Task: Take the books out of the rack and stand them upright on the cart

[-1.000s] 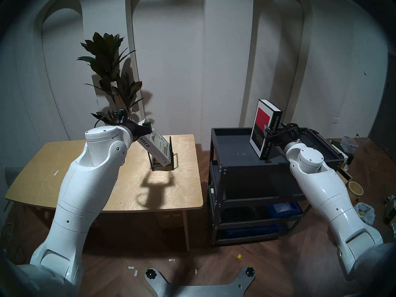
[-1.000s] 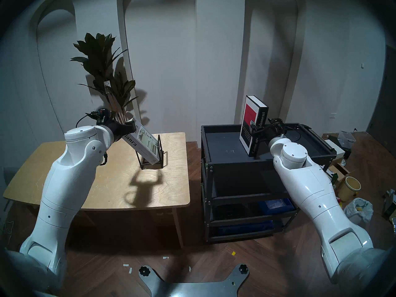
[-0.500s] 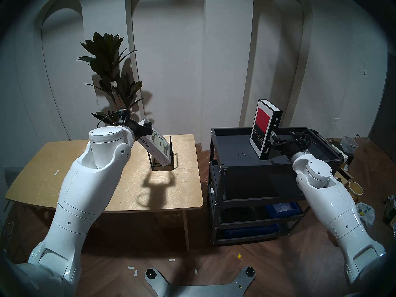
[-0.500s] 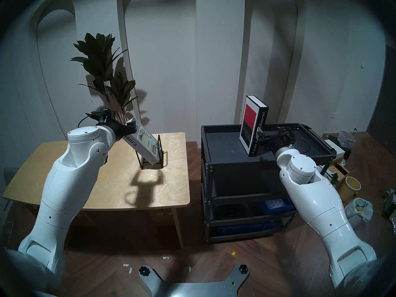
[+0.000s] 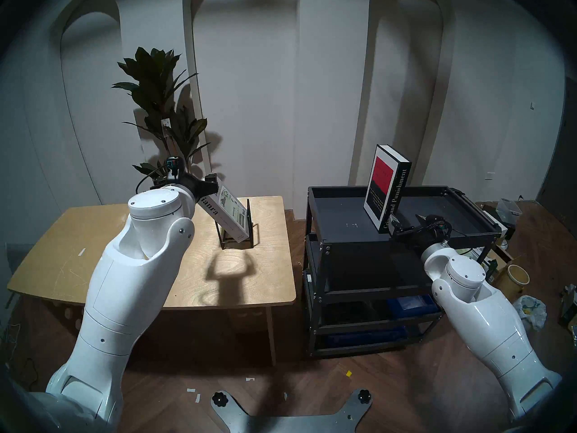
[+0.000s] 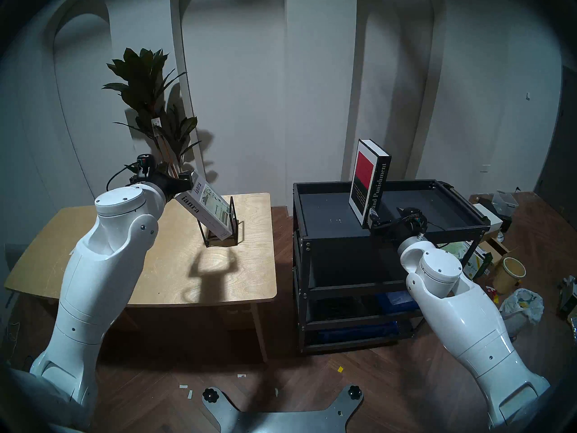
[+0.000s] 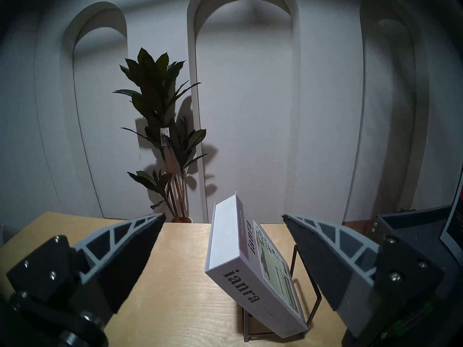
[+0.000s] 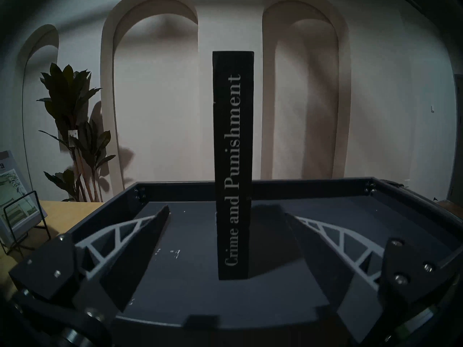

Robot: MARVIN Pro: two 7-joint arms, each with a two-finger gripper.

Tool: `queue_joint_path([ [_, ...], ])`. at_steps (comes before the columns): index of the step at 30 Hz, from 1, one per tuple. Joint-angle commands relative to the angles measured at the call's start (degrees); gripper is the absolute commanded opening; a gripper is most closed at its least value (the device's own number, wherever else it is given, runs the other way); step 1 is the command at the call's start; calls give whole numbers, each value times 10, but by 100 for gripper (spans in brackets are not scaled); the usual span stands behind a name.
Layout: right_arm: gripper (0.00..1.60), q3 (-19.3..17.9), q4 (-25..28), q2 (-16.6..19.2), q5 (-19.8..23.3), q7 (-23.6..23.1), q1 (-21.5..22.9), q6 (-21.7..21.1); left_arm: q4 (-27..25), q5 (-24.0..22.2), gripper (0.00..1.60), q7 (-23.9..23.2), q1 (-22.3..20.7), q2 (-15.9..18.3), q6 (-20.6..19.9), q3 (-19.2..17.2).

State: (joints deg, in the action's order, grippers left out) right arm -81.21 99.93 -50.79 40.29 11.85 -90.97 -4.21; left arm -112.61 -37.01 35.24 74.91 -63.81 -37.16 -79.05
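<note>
The black book [image 5: 387, 188] "Crime and Punishment" stands upright on the cart's [image 5: 359, 240] top tray, free of any grip; its spine faces the right wrist view [image 8: 233, 163]. My right gripper [image 5: 394, 226] is open and empty, just in front of the book's foot by the tray's front rim. The pale "ianra" book [image 5: 226, 212] leans to the left in the wire rack [image 5: 249, 216] on the wooden table [image 5: 265, 210]. My left gripper [image 5: 214, 185] is open at its upper end. In the left wrist view the book [image 7: 253, 271] lies between the spread fingers [image 7: 140, 236] with gaps on both sides.
A tall potted plant [image 5: 159, 88] stands behind the table against the wall. The cart's lower shelves hold blue bins [image 5: 412, 301]. A bucket [image 5: 518, 273], bags and boxes litter the floor right of the cart. A floor gap separates table and cart.
My right gripper has drawn back and down from the black book's spine to the tray's front rim; the book stays standing. My left gripper shifted slightly at the pale book's top.
</note>
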Motion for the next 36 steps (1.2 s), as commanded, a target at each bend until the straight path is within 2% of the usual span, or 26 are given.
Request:
queue_joint_path([
  [1, 160, -16, 65, 10, 8, 16, -65, 12, -12, -27, 160, 22, 62, -50, 48, -25],
  [10, 160, -46, 137, 15, 12, 46, -139, 25, -4, -88, 160, 18, 117, -104, 135, -76],
  [17, 160, -68, 192, 15, 10, 77, -193, 30, 16, -114, 160, -33, 128, -134, 203, -91],
  [26, 160, -81, 235, 13, -6, 114, -238, 28, 104, -88, 160, -101, 78, -152, 282, -76],
  [36, 160, -76, 249, 13, -18, 135, -247, 25, 196, -58, 160, -154, 18, -155, 378, -65],
])
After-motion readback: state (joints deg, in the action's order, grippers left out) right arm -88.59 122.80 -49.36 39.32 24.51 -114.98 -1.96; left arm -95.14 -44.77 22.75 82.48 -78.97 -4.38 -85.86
